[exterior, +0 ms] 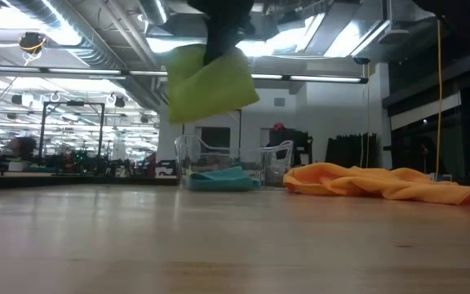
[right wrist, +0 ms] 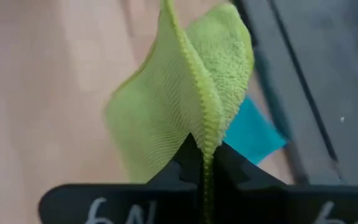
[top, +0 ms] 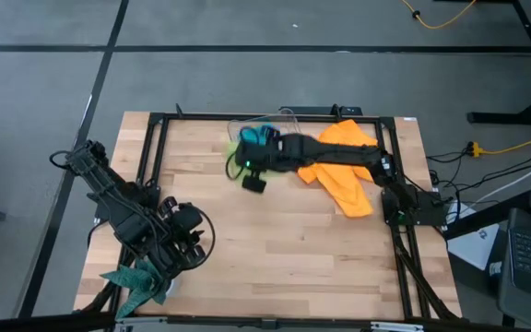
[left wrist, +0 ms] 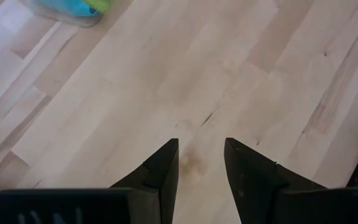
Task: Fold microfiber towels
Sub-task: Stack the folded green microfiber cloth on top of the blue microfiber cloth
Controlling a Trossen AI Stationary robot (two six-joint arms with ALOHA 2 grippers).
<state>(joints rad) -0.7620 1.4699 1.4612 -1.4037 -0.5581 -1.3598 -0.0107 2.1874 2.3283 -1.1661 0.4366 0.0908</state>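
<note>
Right pincer (right wrist: 204, 163): clamped on a hemmed edge of the lime-green towel (right wrist: 179, 99), which hangs clear of the tabletop (top: 284, 231) near the far edge; lifting it this way likely lets the cloth drop into the clear container.
Left pincer (left wrist: 201, 162): parted and empty, parked over the near left corner, apparently waiting clear of the work.
Orange towels (top: 344, 171): heaped at the far right under the right arm, not yet folded.
Turquoise-blue towel (exterior: 219, 178): lying in a clear container (exterior: 192, 157) at the far edge, seemingly the bin the towels go into.
Dark teal cloth (top: 136, 281): at the near left corner, beside the left arm.
</note>
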